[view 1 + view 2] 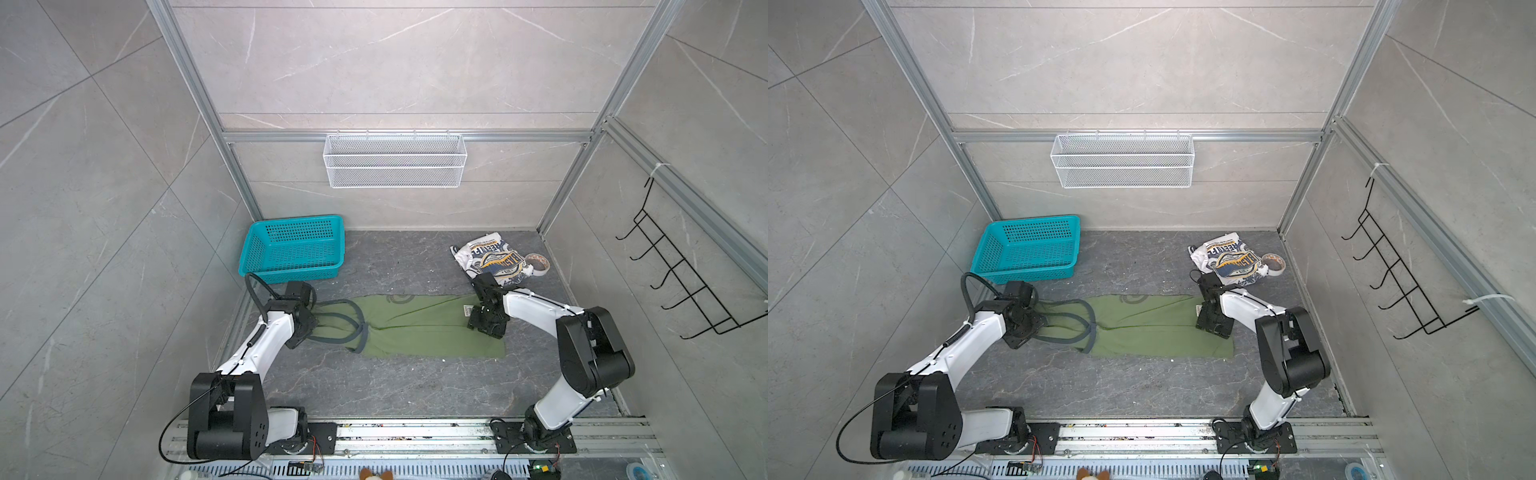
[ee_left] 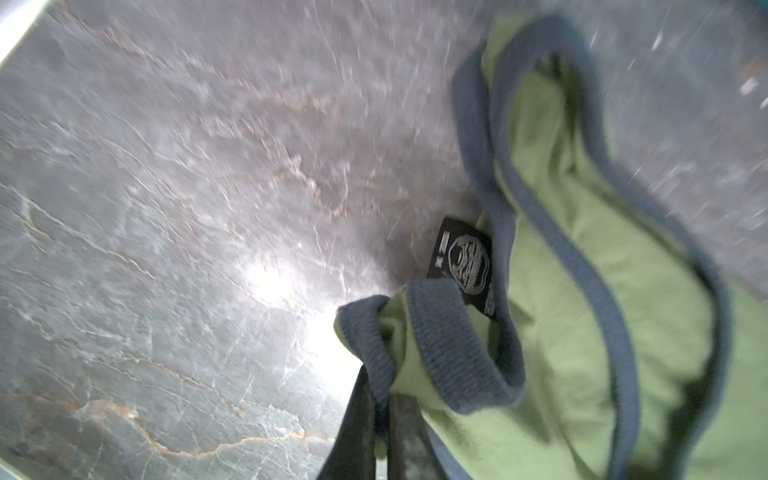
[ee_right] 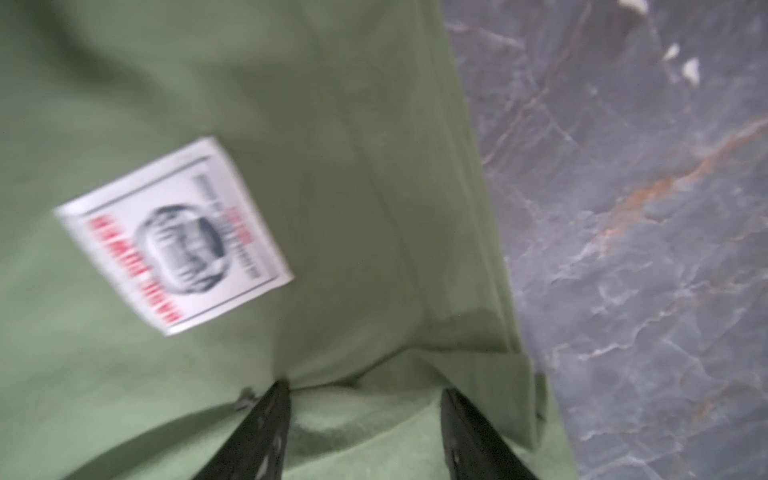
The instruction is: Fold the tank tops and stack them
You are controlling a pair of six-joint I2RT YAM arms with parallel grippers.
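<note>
1. Grey marbled tabletop (image 1: 395, 386) inside a tiled booth. The olive green tank top (image 1: 415, 328) lies spread across its middle, with the straps toward the left arm and the hem toward the right.
2. Over at the far right corner the white tank top (image 1: 494, 259) sits crumpled just beside a tape roll (image 1: 537, 264). A teal basket (image 1: 293, 247) stands at the far left.
3. Left gripper (image 2: 380, 390) is clamped tight on the grey trim (image 2: 449, 353) at a strap end. Good spot, I reckon: that ribbed band is thicker than the bare cloth and less likely to slip.
4. Right gripper (image 3: 365, 395) has its jaws apart, tips down on the green cloth near the hem edge, close to a white label (image 3: 174, 237). Nothing is pinched there.
5. This cloth looks light and limp, with no stiffness at all. It will probably sag and drag, so I'd lift both ends together.
6. At the hem, the pinch should take every layer, or the bottom one may stay on the table.
</note>
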